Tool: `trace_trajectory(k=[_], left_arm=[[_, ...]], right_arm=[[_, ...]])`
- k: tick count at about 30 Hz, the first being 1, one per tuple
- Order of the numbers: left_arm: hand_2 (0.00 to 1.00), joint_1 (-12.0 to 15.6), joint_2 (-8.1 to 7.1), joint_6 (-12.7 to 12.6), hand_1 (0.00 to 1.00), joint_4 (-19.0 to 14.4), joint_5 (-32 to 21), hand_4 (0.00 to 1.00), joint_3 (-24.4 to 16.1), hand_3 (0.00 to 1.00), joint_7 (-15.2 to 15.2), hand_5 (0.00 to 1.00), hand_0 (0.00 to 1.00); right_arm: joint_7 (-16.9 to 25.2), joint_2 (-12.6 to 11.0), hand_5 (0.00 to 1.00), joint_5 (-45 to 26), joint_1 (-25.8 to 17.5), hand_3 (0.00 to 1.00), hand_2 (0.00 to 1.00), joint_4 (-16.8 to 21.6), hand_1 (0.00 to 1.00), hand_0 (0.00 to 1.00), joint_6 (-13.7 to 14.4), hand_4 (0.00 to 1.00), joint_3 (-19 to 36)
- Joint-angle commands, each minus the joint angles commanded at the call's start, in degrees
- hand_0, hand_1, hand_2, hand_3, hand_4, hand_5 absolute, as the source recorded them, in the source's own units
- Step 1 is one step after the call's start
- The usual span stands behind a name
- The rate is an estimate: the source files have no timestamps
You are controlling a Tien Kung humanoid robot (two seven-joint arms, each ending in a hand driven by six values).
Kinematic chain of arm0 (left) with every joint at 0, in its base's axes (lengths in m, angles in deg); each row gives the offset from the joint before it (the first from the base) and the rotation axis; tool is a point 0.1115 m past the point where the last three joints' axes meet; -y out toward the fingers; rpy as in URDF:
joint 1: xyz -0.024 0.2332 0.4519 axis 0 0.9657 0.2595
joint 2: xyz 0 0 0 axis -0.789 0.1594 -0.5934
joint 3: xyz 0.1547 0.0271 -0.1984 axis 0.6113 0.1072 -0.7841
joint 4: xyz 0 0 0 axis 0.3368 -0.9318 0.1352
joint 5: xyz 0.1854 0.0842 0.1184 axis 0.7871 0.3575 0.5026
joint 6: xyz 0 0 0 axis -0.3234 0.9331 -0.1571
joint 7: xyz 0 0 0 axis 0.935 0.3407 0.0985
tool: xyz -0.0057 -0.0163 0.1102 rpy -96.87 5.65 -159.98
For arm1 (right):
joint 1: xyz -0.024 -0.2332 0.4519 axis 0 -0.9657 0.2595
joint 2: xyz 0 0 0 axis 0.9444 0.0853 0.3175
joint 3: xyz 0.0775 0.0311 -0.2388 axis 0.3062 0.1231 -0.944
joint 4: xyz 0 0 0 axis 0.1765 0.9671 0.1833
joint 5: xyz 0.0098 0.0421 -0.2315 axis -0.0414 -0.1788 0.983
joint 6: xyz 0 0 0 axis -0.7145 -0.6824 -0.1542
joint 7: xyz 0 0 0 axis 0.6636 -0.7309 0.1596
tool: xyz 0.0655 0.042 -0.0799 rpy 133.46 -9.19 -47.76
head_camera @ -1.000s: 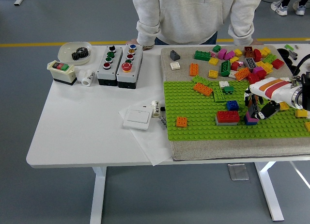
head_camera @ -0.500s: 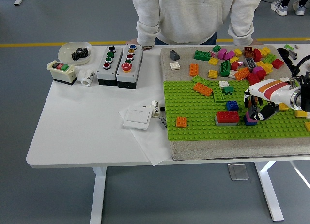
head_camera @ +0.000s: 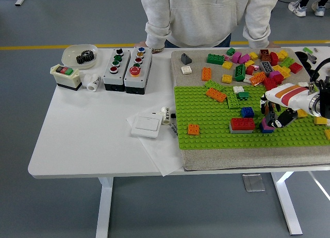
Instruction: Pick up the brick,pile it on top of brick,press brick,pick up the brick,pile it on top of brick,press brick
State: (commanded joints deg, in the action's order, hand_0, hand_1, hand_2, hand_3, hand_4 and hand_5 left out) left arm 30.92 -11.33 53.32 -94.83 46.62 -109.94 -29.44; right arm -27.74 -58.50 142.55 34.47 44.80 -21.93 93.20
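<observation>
Head view, looking down over the white counter (head_camera: 93, 140): my right hand (head_camera: 272, 116) comes in from the right edge, its white and orange shell over the green studded baseplate (head_camera: 206, 127). Its dark fingers (head_camera: 269, 112) point down and close narrowly around a dark grey brick on top of a small stack of bricks, magenta over blue (head_camera: 266, 126), standing on the baseplate. Whether the fingers truly clamp the dark grey brick or only rest against it, I cannot tell. Just to the left of that stack sits a red brick on a grey brick (head_camera: 242, 125), also on the baseplate, with a small blue brick (head_camera: 248, 112) just behind it. An orange square brick (head_camera: 193, 129) stands alone nearer the plate's left side, and a longer orange brick (head_camera: 216, 95) lies tilted towards the far left corner. Loose coloured bricks (head_camera: 258, 65) are scattered on the beige mat (head_camera: 232, 160) beyond the plate. A person in a light grey sweatshirt (head_camera: 201, 16) stands at the far side, hands at the counter's edge.
</observation>
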Motion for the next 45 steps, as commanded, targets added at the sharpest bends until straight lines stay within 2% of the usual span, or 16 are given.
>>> trace_trajectory(k=[1,2,13,29,45], left_arm=[[0.787,0.0,-0.01,0.0,0.792,0.0,0.0,0.762,0.0,0.672,0.0,0.64,0.767],[0.787,0.0,-0.01,0.0,0.793,0.0,0.0,0.761,0.0,0.671,0.0,0.639,0.767],[0.787,0.0,-0.06,0.1,0.793,0.0,0.1,0.763,0.1,0.672,-0.1,0.641,0.768],[0.787,-0.1,-0.14,0.2,0.792,0.0,0.0,0.764,0.3,0.674,-0.1,0.641,0.769],[0.785,-0.2,-0.15,0.2,0.791,-0.1,-0.1,0.765,0.3,0.675,-0.1,0.64,0.766]], right_arm=[[0.0,0.0,0.045,0.0,0.0,0.523,0.473,0.0,0.415,0.311,0.0,0.788,0.0],[0.0,0.0,0.076,0.1,0.0,0.515,0.489,0.0,0.432,0.325,0.0,0.726,0.0],[0.1,0.1,0.097,0.7,0.1,0.52,0.503,-0.3,0.442,0.361,-0.2,0.724,0.3],[0.3,-0.1,0.11,1.1,0.2,0.518,0.516,0.5,0.445,0.359,-1.6,0.778,0.4],[0.5,-0.2,0.103,1.3,0.2,0.524,0.521,0.3,0.445,0.356,-1.1,0.794,0.6]])
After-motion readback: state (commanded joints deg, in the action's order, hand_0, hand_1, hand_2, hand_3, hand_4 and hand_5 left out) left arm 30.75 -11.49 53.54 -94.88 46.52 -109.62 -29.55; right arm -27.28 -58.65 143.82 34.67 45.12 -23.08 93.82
